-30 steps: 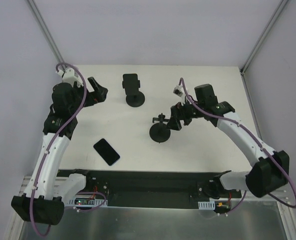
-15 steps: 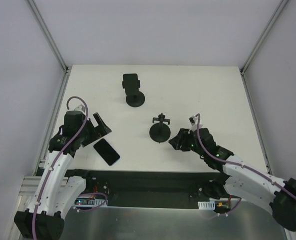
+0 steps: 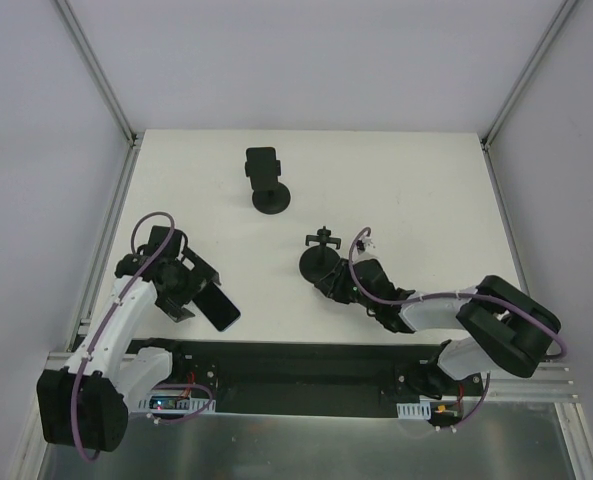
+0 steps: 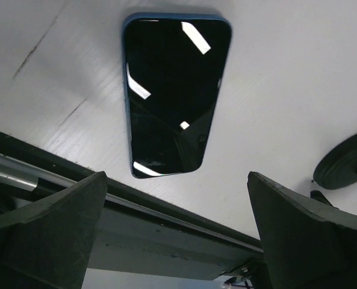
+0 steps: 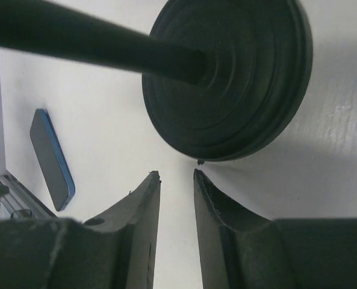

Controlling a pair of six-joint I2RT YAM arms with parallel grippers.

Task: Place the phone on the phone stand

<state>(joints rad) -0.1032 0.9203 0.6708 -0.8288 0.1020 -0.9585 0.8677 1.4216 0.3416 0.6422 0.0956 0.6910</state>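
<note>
Left wrist view: the phone [image 4: 175, 93] lies flat and screen-up on the table [image 4: 298, 72], with one short end at the table's near edge. Its blue case rim shows clearly only in the wrist views. The left gripper [image 4: 177, 176] hangs above that end, its jaws spread wider than the phone and grasping nothing.

Top external view: the phone [image 3: 219, 305] sits near the left front of the table [image 3: 426, 200], with the left gripper [image 3: 198, 285] at its far-left end. The empty phone stand [image 3: 321, 262] stands to its right, well apart. A second stand [image 3: 266, 182], farther back, carries a dark slab.

Right wrist view: the right gripper [image 5: 175, 174] is low beside the phone stand [image 5: 238, 78] base. Its jaws are parted by a narrow gap and hold nothing. The phone [image 5: 52, 158] is visible beyond.
</note>
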